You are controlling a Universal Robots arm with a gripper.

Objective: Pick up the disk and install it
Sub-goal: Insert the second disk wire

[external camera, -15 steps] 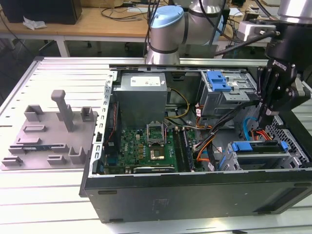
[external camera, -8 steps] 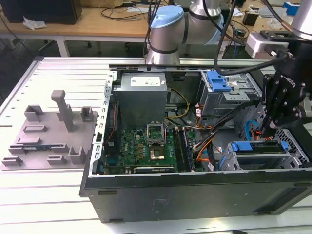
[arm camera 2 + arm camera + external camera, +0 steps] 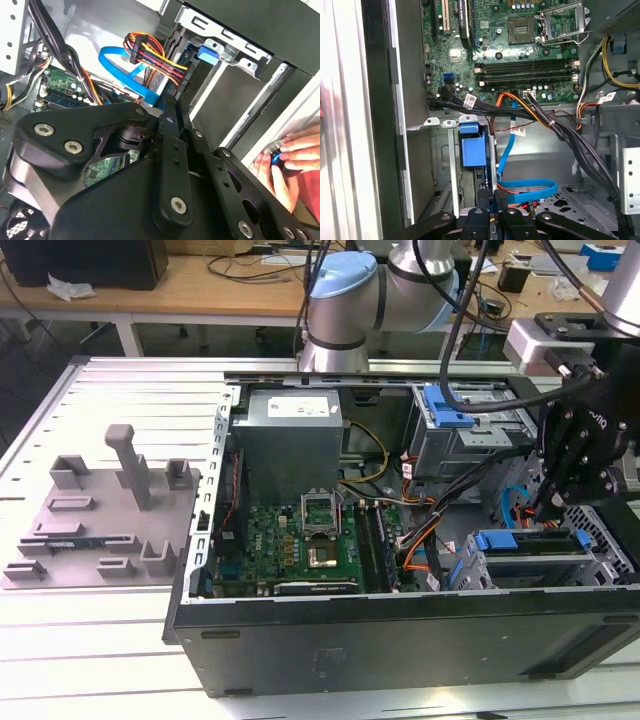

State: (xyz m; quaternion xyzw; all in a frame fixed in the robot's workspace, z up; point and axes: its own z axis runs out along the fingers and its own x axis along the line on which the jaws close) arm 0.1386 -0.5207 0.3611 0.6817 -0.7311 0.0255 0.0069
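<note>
Plainly, everything turned on how the gripper [image 3: 552, 508] stood to the disk [image 3: 525, 542]. In the exterior view the black head hung low inside the open computer case [image 3: 400, 640], at the exterior view's right, just above the lower drive cage [image 3: 600, 565]. The disk lay in that cage with its blue carrier edge facing up. Its long axis ran along the case's near wall, across the exterior view from left to right, and the gripper stood over the end toward the exterior view's right. In the first wrist view the gripper [image 3: 492, 197] pointed down into the same bay. The disk's blue carrier [image 3: 471, 150] sat on edge between the grey cage rails just beyond it, with a blue flat cable [image 3: 527, 190] looping close beside. From where I stood the gripper was clamped on the power-cable connector by the disk, clear of the carrier. I could not tell whether the disk was fully home in its slot, though it looked at least partly in. The blue bracket [image 3: 447, 405] on the upper cage sat well apart from all this. In the second wrist view a person's hand [image 3: 285, 160] rested at the outside of the case.
</note>
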